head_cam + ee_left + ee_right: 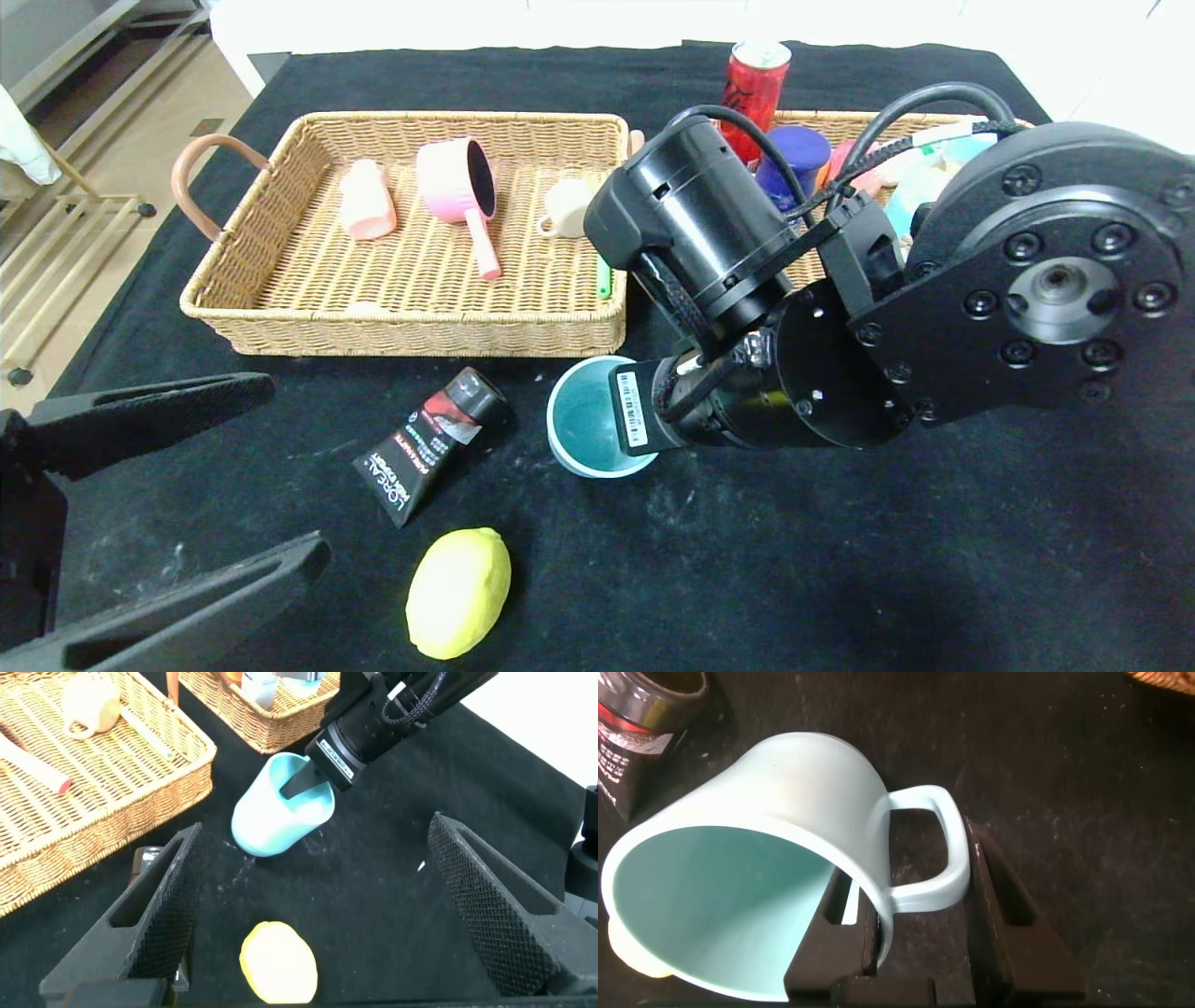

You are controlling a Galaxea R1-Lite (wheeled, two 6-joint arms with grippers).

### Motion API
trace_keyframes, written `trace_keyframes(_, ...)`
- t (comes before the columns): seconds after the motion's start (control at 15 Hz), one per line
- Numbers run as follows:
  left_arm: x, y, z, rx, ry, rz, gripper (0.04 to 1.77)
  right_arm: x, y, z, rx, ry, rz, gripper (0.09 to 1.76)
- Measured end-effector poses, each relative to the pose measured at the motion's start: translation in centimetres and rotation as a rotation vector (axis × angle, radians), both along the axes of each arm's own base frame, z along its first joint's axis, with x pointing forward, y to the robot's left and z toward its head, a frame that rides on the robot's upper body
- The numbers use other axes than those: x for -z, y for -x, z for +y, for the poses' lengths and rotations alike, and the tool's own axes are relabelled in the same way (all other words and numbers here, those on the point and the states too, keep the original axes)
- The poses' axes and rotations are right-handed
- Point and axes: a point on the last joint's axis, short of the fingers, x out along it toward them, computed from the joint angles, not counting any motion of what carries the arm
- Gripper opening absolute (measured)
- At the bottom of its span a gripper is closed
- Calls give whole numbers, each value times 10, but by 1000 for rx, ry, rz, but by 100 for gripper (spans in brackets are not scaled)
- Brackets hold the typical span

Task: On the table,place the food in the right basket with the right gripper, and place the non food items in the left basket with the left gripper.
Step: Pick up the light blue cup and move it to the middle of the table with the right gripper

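Oddly, my right gripper (906,924) is clamped shut on the rim of the pale blue mug (590,422), one finger inside the mouth and one outside beside the handle, as the right wrist view shows. The mug sits at the centre of the head view, tilted with its mouth facing up just in front of the gap between the two baskets. A mug is no food, so I judge this step runs against the sorting rule: it belongs in the left basket (411,322), upper left of the frame, where a pink cup, a pink scoop and a small cream cup already lie. The right basket (845,121), upper right and mostly hidden behind my right arm, holds a red can and other items.

My left gripper (177,485) hovers at the lower left of the head view, jaws spread wide and holding nothing. Near it lie the black tube (431,441) and the yellow lemon (459,591).

Next, I think, the mug must be carried without slipping from this thin rim hold.
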Motion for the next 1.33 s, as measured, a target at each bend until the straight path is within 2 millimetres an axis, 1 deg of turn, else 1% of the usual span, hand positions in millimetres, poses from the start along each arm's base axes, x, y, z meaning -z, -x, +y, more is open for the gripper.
trace_keyframes(1.07,0,0,0,0,-1,-2,172,7,-3,3,7,11,12,60)
trace_keyframes(1.2,0,0,0,0,-1,-2,172,7,-4,3,8,13,13,85)
trace_keyframes(1.33,0,0,0,0,-1,-2,172,7,-4,3,7,14,13,104)
